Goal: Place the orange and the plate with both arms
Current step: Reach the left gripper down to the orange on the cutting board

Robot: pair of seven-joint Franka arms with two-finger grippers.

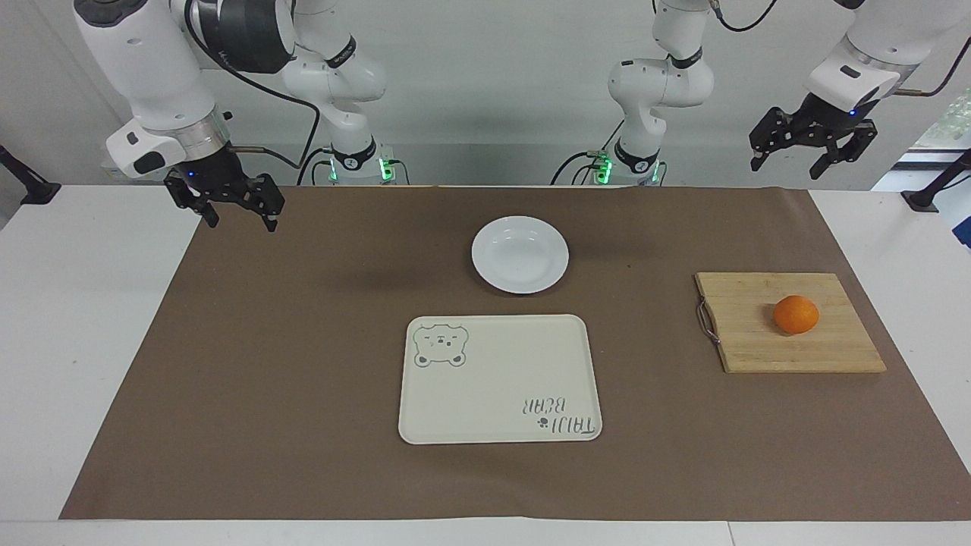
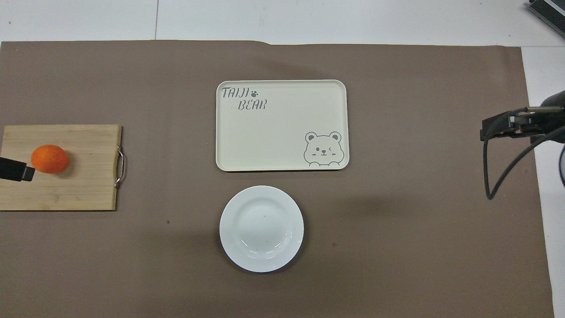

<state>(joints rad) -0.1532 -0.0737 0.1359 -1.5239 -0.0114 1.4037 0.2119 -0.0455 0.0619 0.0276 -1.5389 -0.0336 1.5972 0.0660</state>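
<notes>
Nothing picked yet, start step. Left gripper [image 1: 813,152] spread, empty, raised near the cutting board [image 1: 747,341] with the orange [image 1: 796,314] on it; right gripper [image 1: 231,201] spread, empty, waiting over the brown mat's [image 1: 303,379] edge. Plate [image 1: 520,254] sits mid-table, just nearer the robots than the bear tray [image 1: 497,379]. Next, probably: left drops onto the orange, right reaches for the plate rim. Path clear.

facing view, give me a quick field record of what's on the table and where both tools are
orange: on the cutting board, toward the left arm's end
plate: on the brown mat, mid-table, empty
tray: beside the plate, farther from the robots, empty
left tool: open, raised, holding nothing
right tool: open, over the mat's edge, holding nothing
</notes>
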